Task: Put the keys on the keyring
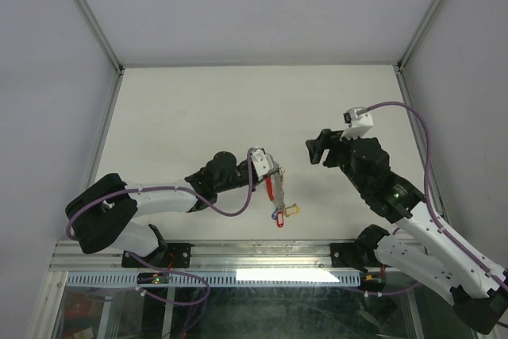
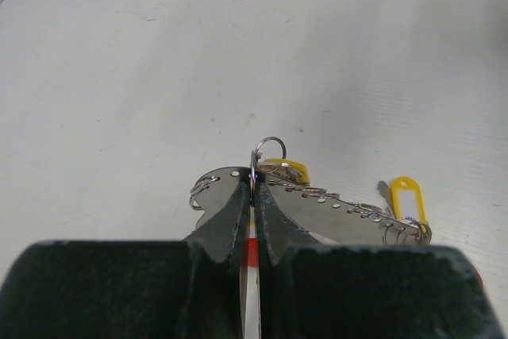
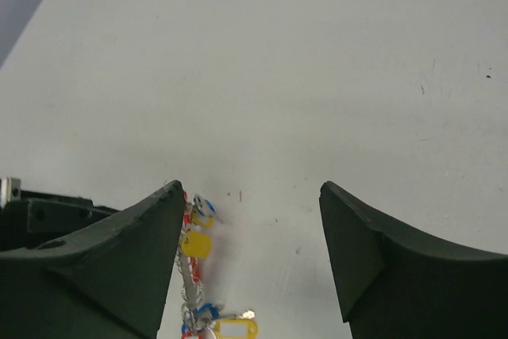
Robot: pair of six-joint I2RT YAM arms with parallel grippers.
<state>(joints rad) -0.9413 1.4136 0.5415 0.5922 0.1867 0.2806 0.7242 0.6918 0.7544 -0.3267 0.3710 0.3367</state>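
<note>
Keyring [image 1: 270, 188] sits front-centre of the table [image 1: 198, 101], its red arc poking out below the L gripper [image 2: 252, 184], which is clamped tight on it. Keys [image 1: 280, 213] bunch at its lower end w/ blue, red and yellow tags; whether they touch the table, can't tell. Looks like several are threaded on already, so prob. late in the job, tho can't confirm every key. R gripper [image 3: 251, 188] hangs well apart to the right, jaws wide, nothing in them, keys low-left in its view. Step in hand: L holds the ring, R is free to take it. Next: R takes the keyring from L, which then lets go; if no key is loose, check and set down.
</note>
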